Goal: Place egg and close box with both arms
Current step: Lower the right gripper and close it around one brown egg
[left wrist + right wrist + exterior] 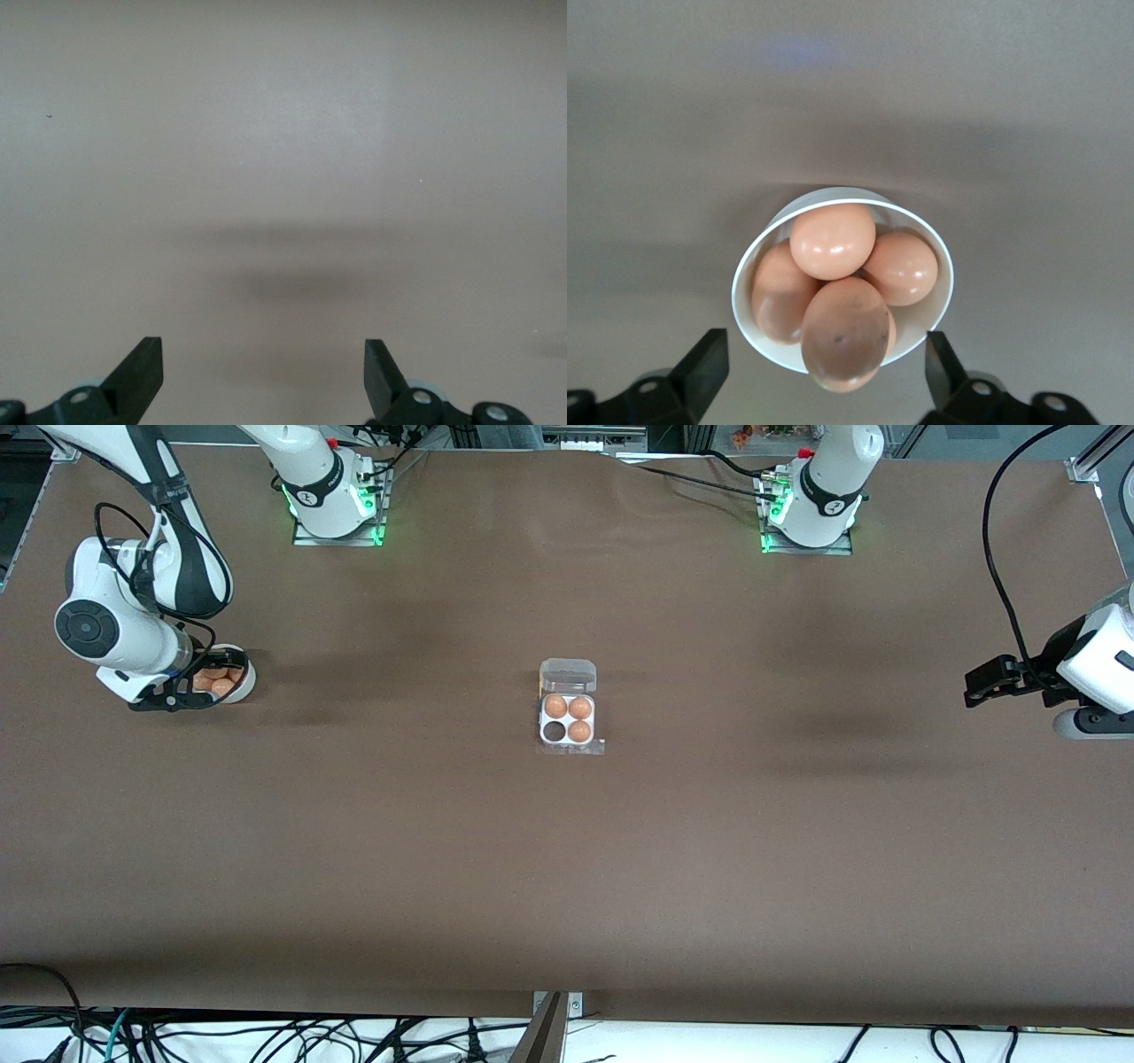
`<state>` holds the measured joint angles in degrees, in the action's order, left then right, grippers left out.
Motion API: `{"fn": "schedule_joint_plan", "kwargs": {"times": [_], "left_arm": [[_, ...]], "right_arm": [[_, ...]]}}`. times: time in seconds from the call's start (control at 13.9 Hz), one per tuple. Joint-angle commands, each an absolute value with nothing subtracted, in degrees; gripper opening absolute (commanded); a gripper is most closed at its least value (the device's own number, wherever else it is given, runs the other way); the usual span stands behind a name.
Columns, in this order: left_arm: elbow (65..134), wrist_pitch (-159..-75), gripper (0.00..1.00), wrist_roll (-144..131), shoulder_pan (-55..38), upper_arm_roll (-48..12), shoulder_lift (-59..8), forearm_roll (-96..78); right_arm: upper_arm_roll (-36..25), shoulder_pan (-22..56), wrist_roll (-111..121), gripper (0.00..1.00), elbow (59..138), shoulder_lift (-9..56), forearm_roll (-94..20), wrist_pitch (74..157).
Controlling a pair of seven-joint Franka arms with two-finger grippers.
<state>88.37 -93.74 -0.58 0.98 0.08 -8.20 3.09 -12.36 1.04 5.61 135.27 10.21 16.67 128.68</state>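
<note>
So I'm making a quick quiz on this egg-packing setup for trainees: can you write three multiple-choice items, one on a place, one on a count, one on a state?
1. What is the right gripper over?
A. the box
B. the bowl
C. bare table

2. How many eggs sit in the box?
A. two
B. three
C. four

3. How is the box's lid?
A. shut
B. open
C. missing

Answers:
1 B: the right wrist view shows the bowl of eggs between its open fingers.
2 B: three cells are filled, one is dark and empty.
3 B: the lid lies flat, farther from the front camera than the tray.

The left gripper waits open over bare table at its own end.
</note>
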Motion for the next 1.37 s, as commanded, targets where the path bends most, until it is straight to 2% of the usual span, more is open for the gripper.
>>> {"fn": "schedule_joint_plan", "kwargs": {"times": [0.0,0.58,1.29], "left_arm": [[87.2,-92.7,1.0,0.4,1.1,0.3,-8.6,1.8],[87.2,-92.7,1.0,0.4,1.1,0.3,-8.6,1.8],[87.2,-92.7,1.0,0.4,1.1,0.2,-8.6,1.8]], "right_arm": [[-12.5,1.1,6.1,0.95,135.9,10.7,18.7,129.0],[-12.6,0.6,6.2,0.65,135.5,11.2,18.8,128.9],[-12.5,-0.1,5.8,0.55,134.5,12.3,18.8,128.8]]}}
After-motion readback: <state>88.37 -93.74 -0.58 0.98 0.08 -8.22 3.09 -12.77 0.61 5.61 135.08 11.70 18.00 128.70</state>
